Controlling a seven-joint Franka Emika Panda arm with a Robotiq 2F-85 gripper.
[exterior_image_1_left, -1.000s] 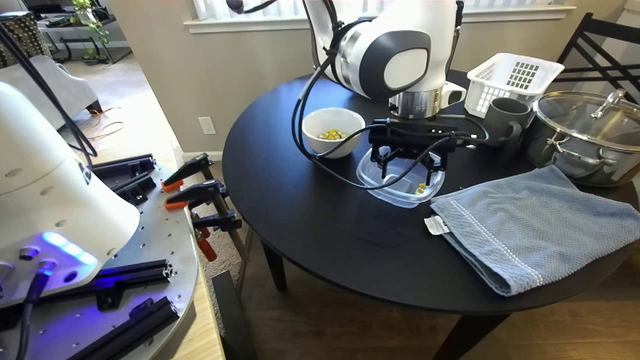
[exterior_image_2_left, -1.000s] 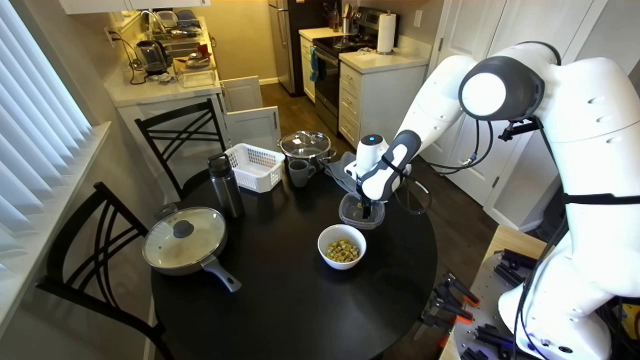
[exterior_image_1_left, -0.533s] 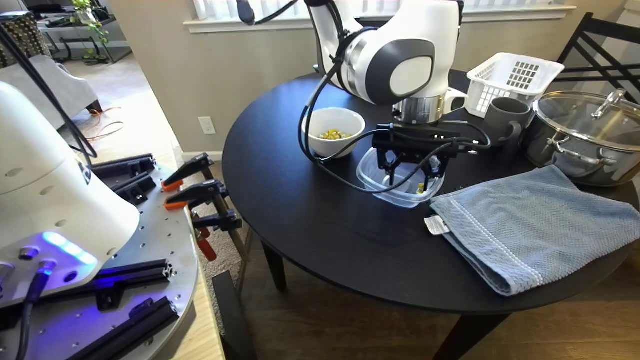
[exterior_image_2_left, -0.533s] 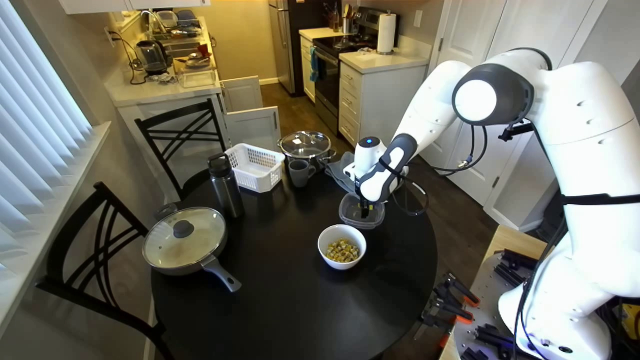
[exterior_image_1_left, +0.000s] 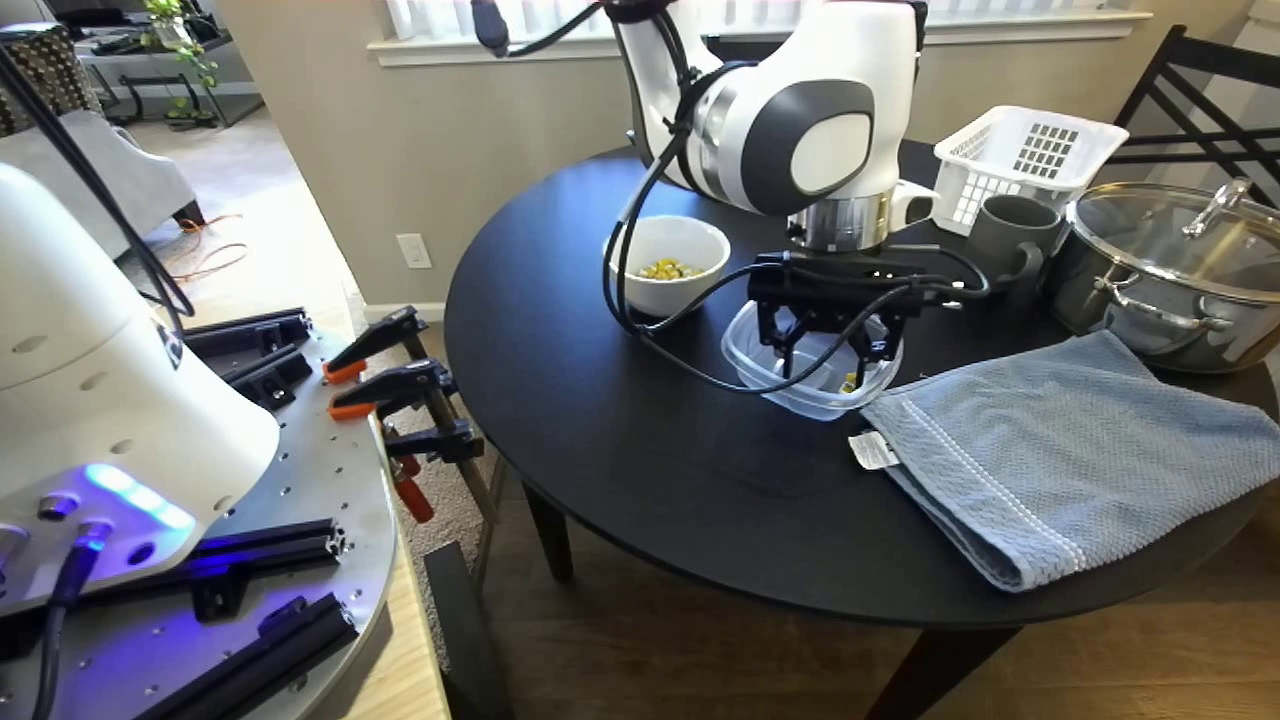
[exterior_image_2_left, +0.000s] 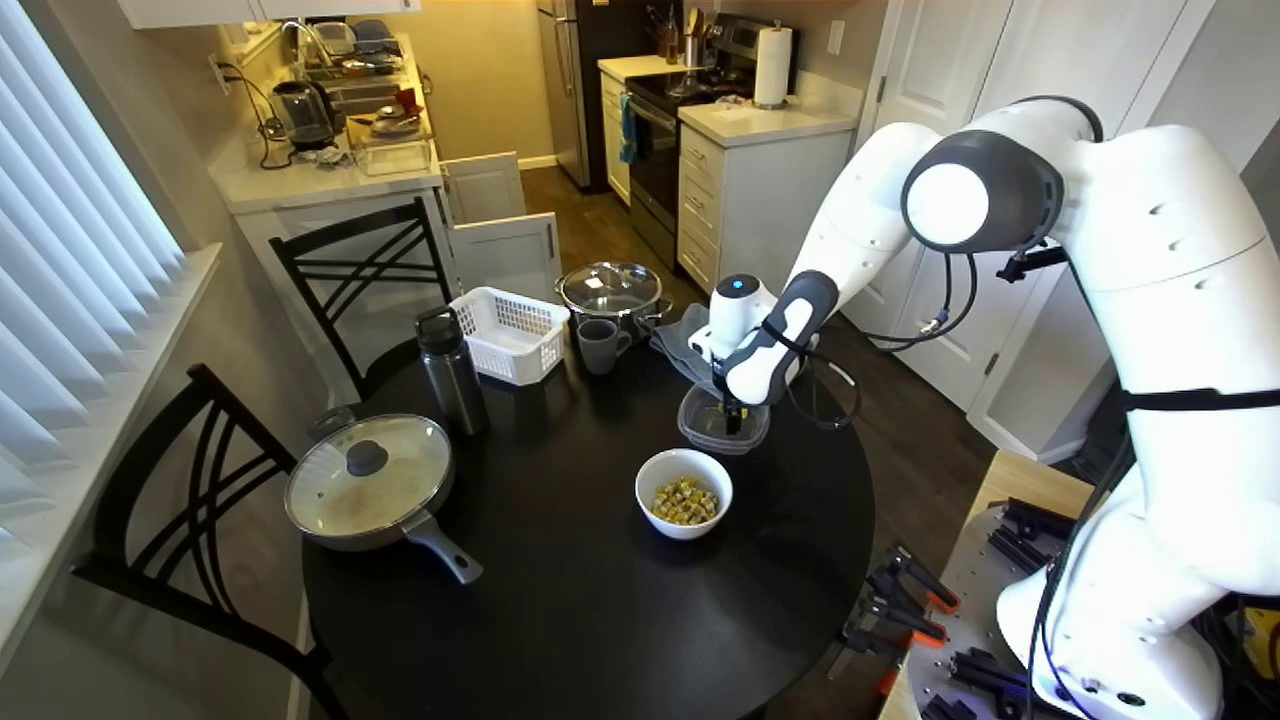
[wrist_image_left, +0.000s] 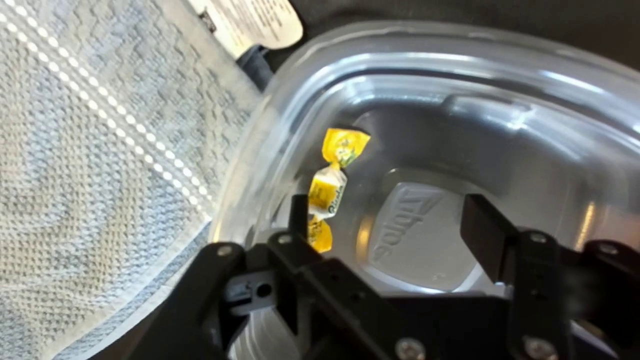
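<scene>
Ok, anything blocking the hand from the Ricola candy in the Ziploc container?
Nothing visible. In the wrist view, one finger of the open hand overlaps the lower twist of the Ricola candy; the Ziploc container's wall beside it could crowd that finger.

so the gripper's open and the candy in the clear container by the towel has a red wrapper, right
Not red: the candy in the clear container by the towel is wrapped in yellow and white, as the wrist view shows. The gripper is open, yes.

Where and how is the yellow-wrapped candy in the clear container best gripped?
I would pinch the candy by its thick middle, from above, fingers across its width: walls of the open container surround it, and its twisted ends look flimsy.
</scene>
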